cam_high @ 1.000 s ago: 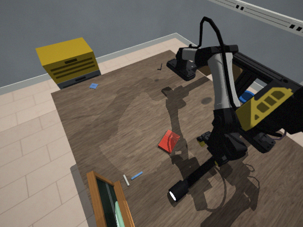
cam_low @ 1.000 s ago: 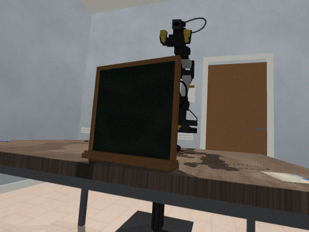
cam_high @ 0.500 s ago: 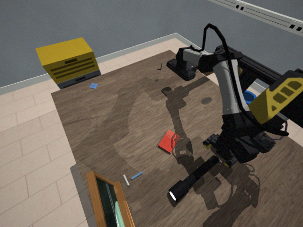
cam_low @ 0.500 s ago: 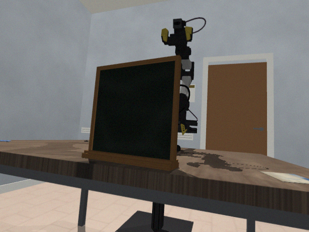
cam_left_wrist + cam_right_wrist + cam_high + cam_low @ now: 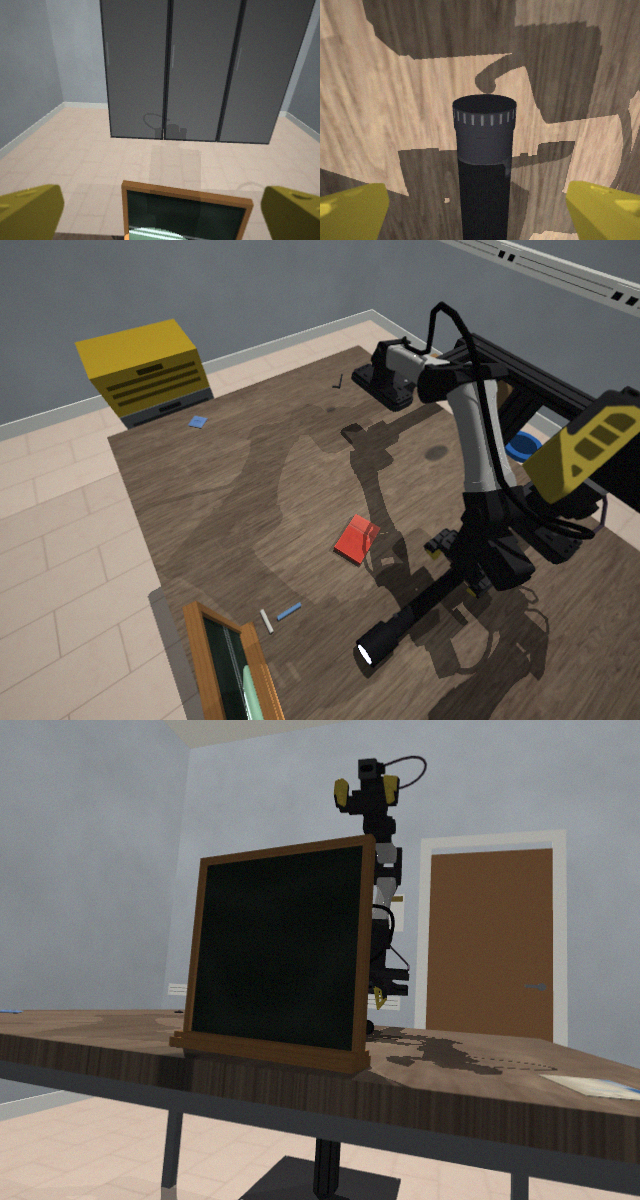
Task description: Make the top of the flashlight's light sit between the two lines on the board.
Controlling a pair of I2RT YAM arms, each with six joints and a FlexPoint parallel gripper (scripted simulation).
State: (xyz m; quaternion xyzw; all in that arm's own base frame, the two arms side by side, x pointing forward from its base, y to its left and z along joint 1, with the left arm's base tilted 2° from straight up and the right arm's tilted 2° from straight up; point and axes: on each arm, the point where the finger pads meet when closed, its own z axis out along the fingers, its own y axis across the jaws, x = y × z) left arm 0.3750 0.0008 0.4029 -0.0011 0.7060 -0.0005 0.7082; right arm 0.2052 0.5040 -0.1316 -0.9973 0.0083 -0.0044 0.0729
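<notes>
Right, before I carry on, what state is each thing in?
Flashlight: lit, lying down, ungripped
Board: standing
Light patch: on board, exact fit in gap unclear
Right gripper: open, around flashlight's tail end
Left gripper: open, raised
Red box: lying flat
</notes>
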